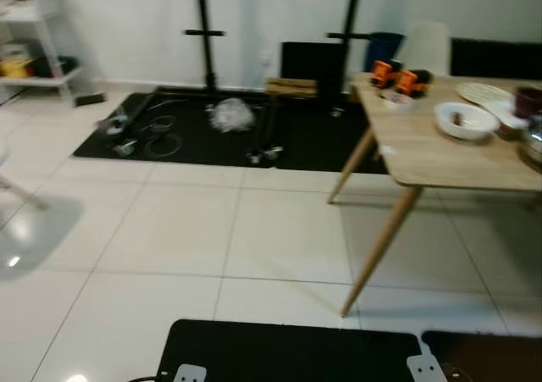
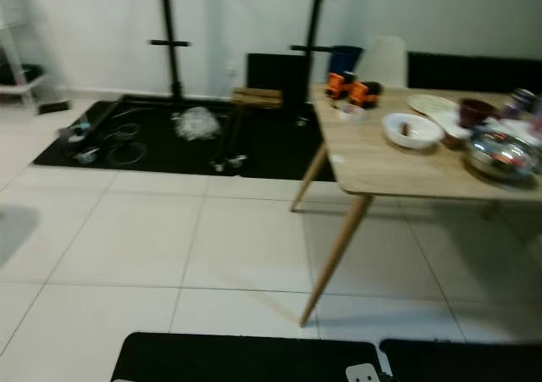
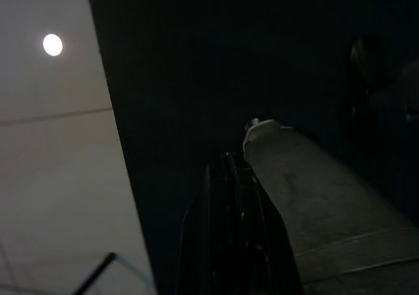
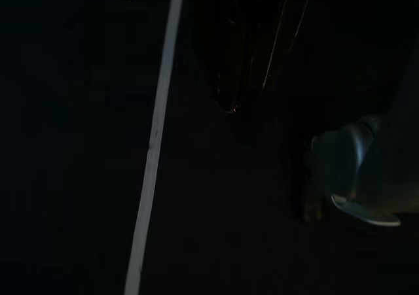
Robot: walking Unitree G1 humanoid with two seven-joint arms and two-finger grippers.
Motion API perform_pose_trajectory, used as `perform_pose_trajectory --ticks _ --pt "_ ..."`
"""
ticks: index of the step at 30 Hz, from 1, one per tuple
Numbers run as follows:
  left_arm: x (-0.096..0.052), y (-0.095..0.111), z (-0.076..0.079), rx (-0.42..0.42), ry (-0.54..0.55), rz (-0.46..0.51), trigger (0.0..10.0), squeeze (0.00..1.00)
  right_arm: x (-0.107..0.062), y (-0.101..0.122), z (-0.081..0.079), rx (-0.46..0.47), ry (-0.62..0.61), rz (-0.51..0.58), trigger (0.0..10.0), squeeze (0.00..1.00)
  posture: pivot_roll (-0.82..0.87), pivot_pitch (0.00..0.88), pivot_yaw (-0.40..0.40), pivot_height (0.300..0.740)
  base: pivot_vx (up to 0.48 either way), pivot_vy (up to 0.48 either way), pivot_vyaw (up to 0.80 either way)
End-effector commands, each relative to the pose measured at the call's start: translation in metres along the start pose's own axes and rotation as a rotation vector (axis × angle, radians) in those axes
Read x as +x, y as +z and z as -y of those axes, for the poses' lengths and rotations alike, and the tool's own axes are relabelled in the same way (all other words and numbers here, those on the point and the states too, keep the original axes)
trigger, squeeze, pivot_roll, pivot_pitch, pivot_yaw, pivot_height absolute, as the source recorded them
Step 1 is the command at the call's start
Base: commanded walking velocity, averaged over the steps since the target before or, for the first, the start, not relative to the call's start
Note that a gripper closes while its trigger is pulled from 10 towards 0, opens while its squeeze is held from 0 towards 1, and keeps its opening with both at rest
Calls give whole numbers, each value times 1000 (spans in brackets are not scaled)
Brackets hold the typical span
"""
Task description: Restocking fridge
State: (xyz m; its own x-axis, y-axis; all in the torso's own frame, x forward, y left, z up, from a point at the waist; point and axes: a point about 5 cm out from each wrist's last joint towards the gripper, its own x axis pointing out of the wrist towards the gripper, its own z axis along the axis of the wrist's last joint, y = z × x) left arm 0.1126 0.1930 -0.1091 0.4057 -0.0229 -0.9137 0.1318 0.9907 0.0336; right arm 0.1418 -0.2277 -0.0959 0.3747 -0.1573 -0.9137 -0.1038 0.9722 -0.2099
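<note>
A light wooden table [image 1: 440, 157] on slanted legs stands to my right. On it are two orange objects [image 1: 398, 78], a white bowl [image 1: 465, 119], a dark red cup [image 2: 475, 111], a plate [image 2: 430, 103] and a shiny metal bowl [image 2: 503, 154]. My left gripper [image 3: 229, 177] hangs idle in deep shade beside a grey rounded part, over a dark surface. In the right wrist view my right gripper [image 4: 239, 79] also hangs idle and is barely made out in the dark.
White tiled floor [image 1: 195, 229] stretches ahead. A black mat [image 1: 195, 132] by the far wall carries cables, crumpled plastic and two black stand poles [image 1: 201, 30]. A white shelf [image 1: 38, 39] stands far left, a white chair [image 1: 426, 47] behind the table.
</note>
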Motion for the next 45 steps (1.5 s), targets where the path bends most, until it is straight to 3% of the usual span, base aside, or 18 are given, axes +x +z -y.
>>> perform_pose_trajectory --ticks 1,14,15,16,17,20,45 --pt "0 -4 4 3 -9 -21 10000 0 0 0 3 14 -12 -1 10000 0 -9 0 3 740 0 0 -788" --pt "2 7 1 -8 19 13 10000 0 0 6 3 28 -43 34 10000 0 -11 0 9 740 0 0 -664" --pt "2 7 0 -38 25 10 10000 784 0 8 2 44 -34 47 10000 263 -9 0 13 740 0 0 0" --pt "2 7 0 -38 25 10 10000 784 0 8 2 44 -34 47 10000 263 -9 0 13 740 0 0 0" --pt "2 7 0 -87 12 10 10000 1000 0 10 1 72 -14 70 10000 1000 -10 0 14 740 0 0 0" --pt "2 9 -3 -126 24 14 10000 1000 0 13 0 87 -3 86 10000 1000 -7 0 12 740 0 0 0" --pt "0 5 -10 -143 49 0 10000 1000 0 14 4 65 23 98 10000 1000 -13 0 6 740 0 0 0"
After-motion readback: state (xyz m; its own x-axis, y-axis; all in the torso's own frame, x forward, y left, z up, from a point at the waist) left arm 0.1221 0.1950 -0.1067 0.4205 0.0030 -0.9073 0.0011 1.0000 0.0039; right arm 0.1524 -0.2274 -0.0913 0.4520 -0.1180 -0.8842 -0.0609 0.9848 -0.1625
